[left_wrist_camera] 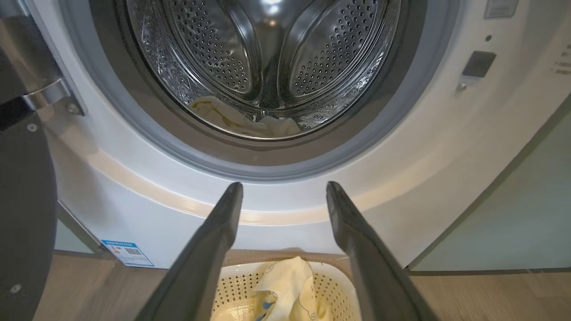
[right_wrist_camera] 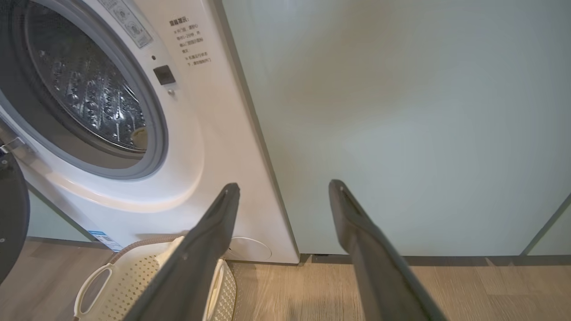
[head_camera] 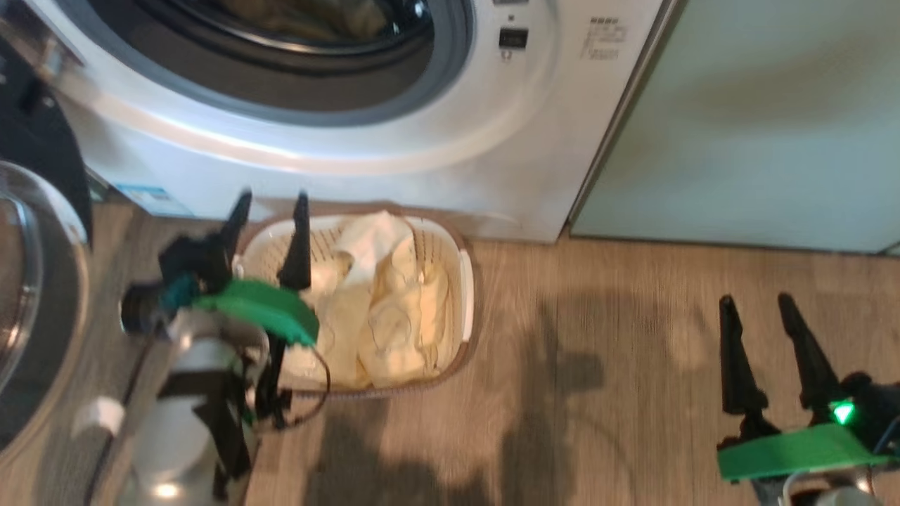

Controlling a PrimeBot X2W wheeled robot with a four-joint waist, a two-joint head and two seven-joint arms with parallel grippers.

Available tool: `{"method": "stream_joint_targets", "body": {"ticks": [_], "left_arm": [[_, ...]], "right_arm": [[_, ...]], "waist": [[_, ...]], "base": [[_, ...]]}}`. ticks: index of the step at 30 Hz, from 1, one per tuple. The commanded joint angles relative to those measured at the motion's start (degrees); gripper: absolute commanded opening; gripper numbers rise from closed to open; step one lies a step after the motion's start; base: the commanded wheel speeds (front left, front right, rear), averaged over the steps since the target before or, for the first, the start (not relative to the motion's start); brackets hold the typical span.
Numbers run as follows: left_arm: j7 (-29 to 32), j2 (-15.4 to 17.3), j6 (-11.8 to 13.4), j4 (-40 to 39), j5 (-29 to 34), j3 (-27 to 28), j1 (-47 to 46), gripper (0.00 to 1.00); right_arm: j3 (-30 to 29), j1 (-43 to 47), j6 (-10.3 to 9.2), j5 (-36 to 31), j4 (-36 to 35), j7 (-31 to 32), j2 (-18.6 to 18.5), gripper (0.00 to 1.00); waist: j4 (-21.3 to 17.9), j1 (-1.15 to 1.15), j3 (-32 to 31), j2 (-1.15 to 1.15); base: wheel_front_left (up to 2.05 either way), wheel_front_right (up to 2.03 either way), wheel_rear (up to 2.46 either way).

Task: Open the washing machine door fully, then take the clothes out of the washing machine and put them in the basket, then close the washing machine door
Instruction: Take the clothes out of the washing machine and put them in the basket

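The washing machine (head_camera: 436, 161) is cut off at the top of the head view, so only the lower arc of its porthole and grey seal (head_camera: 450, 77) shows there, and what lies inside is a dim, blurred smear. The washing machine door (head_camera: 28, 295) stands open at the left – only part of its glass bowl and dark rim comes into the frame, the rest lost past the edge. The basket (head_camera: 465, 281) sits on the wood floor (head_camera: 598, 393) just in front of the machine, its left side hidden behind the left gripper (head_camera: 273, 200) and its green-cased wrist. Pale yellow clothes (head_camera: 380, 309) are heaped in the basket, with the prints too soft to read in this view. The left gripper hangs over the basket's left side with its fingers spread wide and nothing between them. The right gripper (head_camera: 756, 302) is well apart at the lower right over bare floor, equally wide and empty, with a pale panel (head_camera: 759, 119) beyond it. The left wrist view looks straight into the shiny perforated drum (left_wrist_camera: 267, 53), where a cream cloth (left_wrist_camera: 236, 120) lies at the bottom; it also gives the metal hinge (left_wrist_camera: 49, 96), a blue label (left_wrist_camera: 127, 252) low on the machine's front, and a small blue print on the cloth in the basket. The right wrist view takes the machine at a slant – the drum is a narrow sliver, with a pale scrap at its lower edge that is hard to make out – and it shows the basket's side handle (right_wrist_camera: 91, 285), with the contents hidden behind a finger.
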Motion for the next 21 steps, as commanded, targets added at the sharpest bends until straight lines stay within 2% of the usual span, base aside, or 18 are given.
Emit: {"method": "stream_joint_targets", "body": {"ticks": [1, 9, 21], "left_arm": [[0.2, 2.3, -0.1, -1.0, -0.3, 2.6, -3.2, 1.00], [2.5, 7.2, -2.0, 4.1, -0.6, 3.4, -16.4, 1.00], [11.4, 16.1, -3.8, 7.2, -0.2, 4.0, -32.5, 1.00]], "right_arm": [[0.9, -2.0, -0.16, -0.3, -2.0, -0.3, -0.6, 1.00], [0.6, -6.5, -0.16, 2.0, -2.9, -0.3, -0.6, 1.00], [2.1, -11.2, -0.16, 6.1, -2.8, -0.3, -0.6, 1.00]], "waist": [[-0.8, -0.01, 4.4, 0.00], [-3.2, -0.01, 13.8, 0.00], [-6.9, -0.01, 22.6, 0.00]], "base": [[0.00, 0.00, 0.00], [0.00, 0.00, 0.00], [0.00, 0.00, 0.00]]}}
